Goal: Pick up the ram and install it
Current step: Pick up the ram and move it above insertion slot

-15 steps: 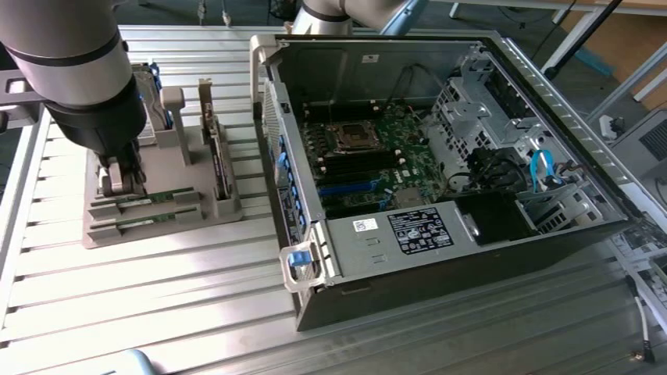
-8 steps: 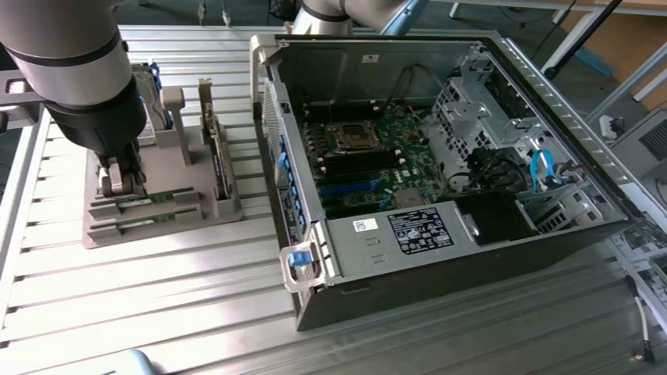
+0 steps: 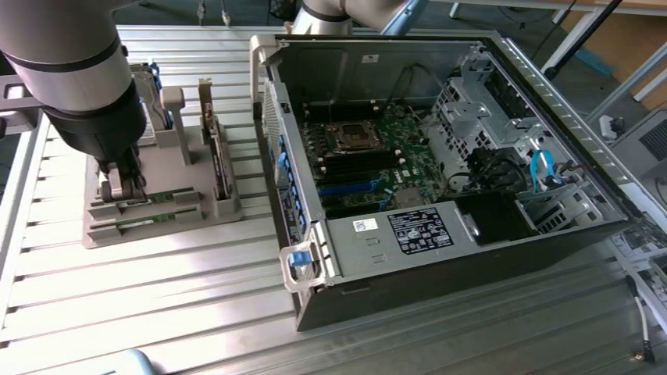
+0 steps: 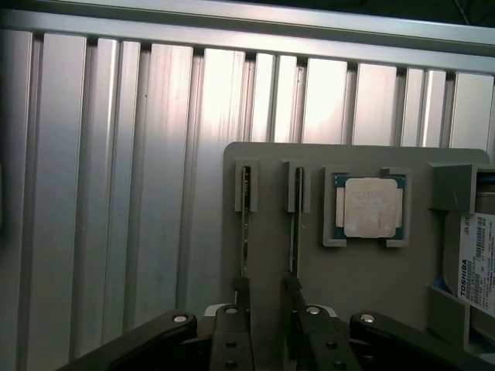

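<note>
**A:** What do we get from the exterior view?

**B:** A grey holder [image 3: 156, 234] lies on a ribbed metal table [image 3: 156, 312]. The ram [image 3: 156, 202] and a second stick [image 3: 146, 221] just like it lie side by side in slots along the holder's camera-side edge. The gripper [image 3: 123, 191] hangs over one end of them, partly open and carrying nothing. We cannot tell which stick it is aimed at.

**A:** And the room around it?

**B:** An expansion card [image 3: 215, 156] stands upright on the holder, near the arm. The open computer case [image 3: 269, 86] sits past the holder on the exterior view's right. Above the holder the space is open.

**A:** Now the wrist view?

**B:** Both sticks show edge-on. Each fingertip [image 4: 241, 290] overlaps one stick's end. A processor chip [image 4: 371, 207] sits in its own pocket beside the sticks.

**A:** How should we do this well?

**B:** We judge it best to centre the jaws on one stick and come straight down. We would clamp its flat faces, keeping clear of the slot walls and the neighbouring stick.
</note>
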`<action>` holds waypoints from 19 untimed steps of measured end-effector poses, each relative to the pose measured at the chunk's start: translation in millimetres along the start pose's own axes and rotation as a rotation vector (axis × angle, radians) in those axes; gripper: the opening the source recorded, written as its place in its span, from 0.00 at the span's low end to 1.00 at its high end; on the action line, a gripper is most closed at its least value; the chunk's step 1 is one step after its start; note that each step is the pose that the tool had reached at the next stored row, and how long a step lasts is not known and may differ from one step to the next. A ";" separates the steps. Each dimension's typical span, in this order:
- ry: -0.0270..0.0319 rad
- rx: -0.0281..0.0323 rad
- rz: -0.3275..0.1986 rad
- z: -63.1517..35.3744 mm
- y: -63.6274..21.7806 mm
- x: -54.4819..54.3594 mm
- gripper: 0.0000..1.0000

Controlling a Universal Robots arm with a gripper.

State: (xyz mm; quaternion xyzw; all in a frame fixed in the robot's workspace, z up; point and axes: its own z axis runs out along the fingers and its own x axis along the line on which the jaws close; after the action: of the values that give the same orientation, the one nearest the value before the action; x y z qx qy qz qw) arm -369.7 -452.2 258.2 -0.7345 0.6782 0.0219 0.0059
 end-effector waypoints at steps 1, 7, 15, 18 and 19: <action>0.0000 0.0000 0.000 0.0 0.1 1.2 0.30; 0.0000 0.0000 0.000 -0.2 0.3 4.0 0.30; -0.0003 0.0000 0.000 6.5 0.2 4.7 0.30; -0.0004 0.0000 0.000 10.0 0.2 5.0 0.30; -0.0004 0.0001 0.000 11.1 0.1 5.1 0.30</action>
State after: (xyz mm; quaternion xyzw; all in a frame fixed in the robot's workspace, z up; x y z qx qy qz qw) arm -369.7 -456.8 246.9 -0.7345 0.6782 0.0220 0.0061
